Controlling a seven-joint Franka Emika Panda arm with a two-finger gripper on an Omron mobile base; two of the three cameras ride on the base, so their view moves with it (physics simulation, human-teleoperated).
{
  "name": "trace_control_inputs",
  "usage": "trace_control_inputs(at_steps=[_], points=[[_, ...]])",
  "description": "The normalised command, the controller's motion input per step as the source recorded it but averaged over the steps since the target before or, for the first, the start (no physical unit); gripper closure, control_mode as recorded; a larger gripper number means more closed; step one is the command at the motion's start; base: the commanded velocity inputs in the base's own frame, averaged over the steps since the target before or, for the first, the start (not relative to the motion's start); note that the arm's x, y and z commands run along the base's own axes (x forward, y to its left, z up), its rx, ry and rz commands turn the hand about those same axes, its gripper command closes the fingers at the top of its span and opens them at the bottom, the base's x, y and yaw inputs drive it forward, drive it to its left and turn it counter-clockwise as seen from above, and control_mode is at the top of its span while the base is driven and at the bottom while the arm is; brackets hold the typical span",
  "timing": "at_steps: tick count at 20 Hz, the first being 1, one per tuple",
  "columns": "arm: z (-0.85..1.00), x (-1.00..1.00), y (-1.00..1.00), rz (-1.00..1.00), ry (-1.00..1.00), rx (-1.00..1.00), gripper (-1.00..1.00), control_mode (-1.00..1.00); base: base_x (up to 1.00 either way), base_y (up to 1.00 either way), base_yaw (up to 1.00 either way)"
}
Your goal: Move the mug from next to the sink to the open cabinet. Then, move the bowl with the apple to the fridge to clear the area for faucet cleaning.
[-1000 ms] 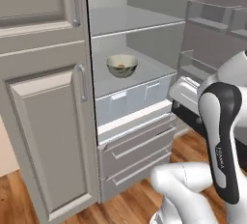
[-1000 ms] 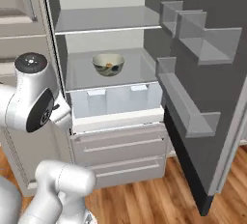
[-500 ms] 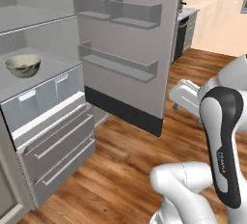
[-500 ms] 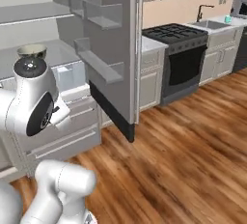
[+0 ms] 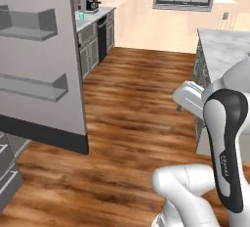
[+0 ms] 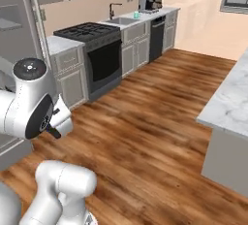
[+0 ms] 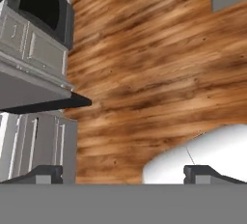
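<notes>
The robot's gripper (image 7: 123, 172) stood wide open and empty over bare wood flooring (image 7: 144, 59), its two dark fingertips (image 7: 46, 172) far apart at the bottom of the hand view. In the left base view the open fridge door (image 5: 44, 59), with its pale grey shelves, filled the left side, and a marble-topped island (image 5: 222, 50) stood to the right behind the arm. Across the room, a small teal mug (image 6: 136, 15) sat on the white worktop beside the sink (image 6: 120, 21), between the slim black faucet (image 6: 113, 9) and a coffee machine (image 6: 149, 1); the same mug (image 5: 82, 15) appeared next to the coffee machine in the left base view. A black gas range (image 6: 97, 49) stood along the same run of beige-grey base cabinets (image 6: 140, 42), well apart from the arm.
</notes>
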Motion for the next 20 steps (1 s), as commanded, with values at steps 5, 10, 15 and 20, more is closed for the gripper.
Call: trace_control_inputs(at_steps=[5, 10, 15, 20], points=[[0.0, 0.0, 0.0, 0.0, 0.0, 0.0, -1.0, 1.0, 1.0, -0.02, -0.22], [0.0, 0.0, 0.0, 0.0, 0.0, 0.0, -1.0, 1.0, 1.0, 0.22, -0.2], [0.0, 0.0, 0.0, 0.0, 0.0, 0.0, -1.0, 1.0, 1.0, 0.01, -0.4], [0.0, 0.0, 0.0, 0.0, 0.0, 0.0, -1.0, 1.0, 1.0, 0.0, -0.22]])
